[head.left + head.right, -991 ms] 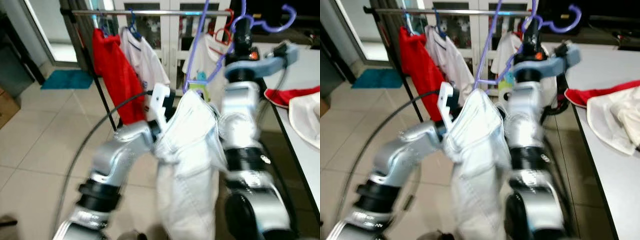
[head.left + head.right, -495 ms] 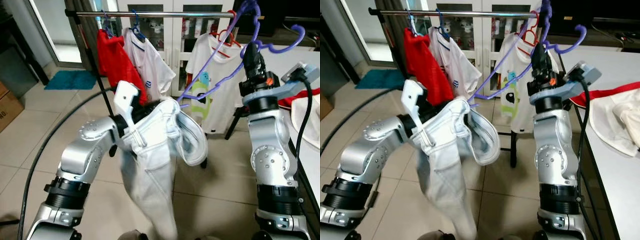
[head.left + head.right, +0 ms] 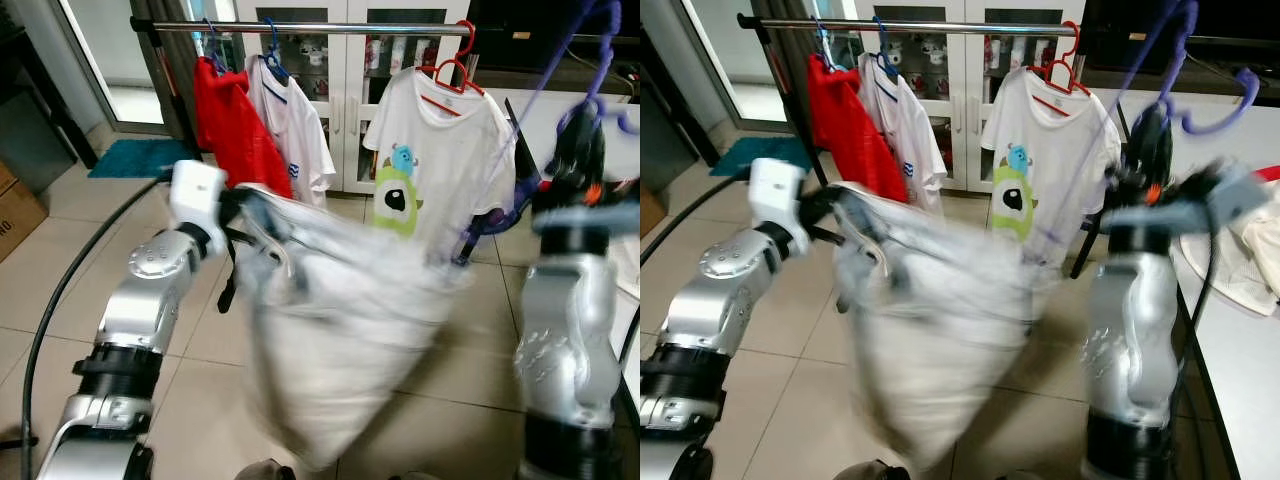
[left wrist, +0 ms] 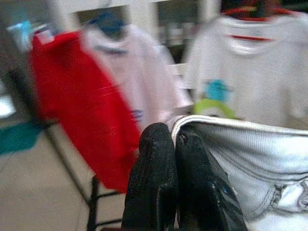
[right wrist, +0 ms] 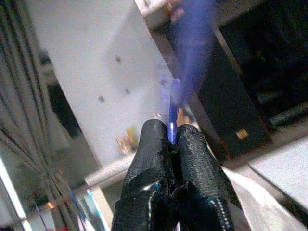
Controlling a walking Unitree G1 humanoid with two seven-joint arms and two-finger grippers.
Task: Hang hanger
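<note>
A purple hanger [image 3: 1200, 95] is raised at the right, and my right gripper [image 3: 1150, 135] is shut on its thin wire [image 5: 174, 103]. A pale white garment [image 3: 340, 330], blurred by motion, is stretched wide between the hanger's lower end and my left gripper [image 3: 243, 207]. In the left wrist view my left gripper [image 4: 175, 132] is shut on the garment's hemmed edge [image 4: 226, 127]. The clothes rail [image 3: 330, 28] runs across the top, behind both arms.
On the rail hang a red shirt [image 3: 235, 130], a white shirt [image 3: 295, 125] on a blue hanger, and a white monster T-shirt [image 3: 430, 165] on a red hanger. A table [image 3: 1240, 350] with cloths stands at the right. A black cable [image 3: 55, 300] loops over the tiled floor at the left.
My arms have spread apart: the left gripper pulled the garment's edge leftward, the right one swung right with the hanger. The garment now hangs stretched wide.
</note>
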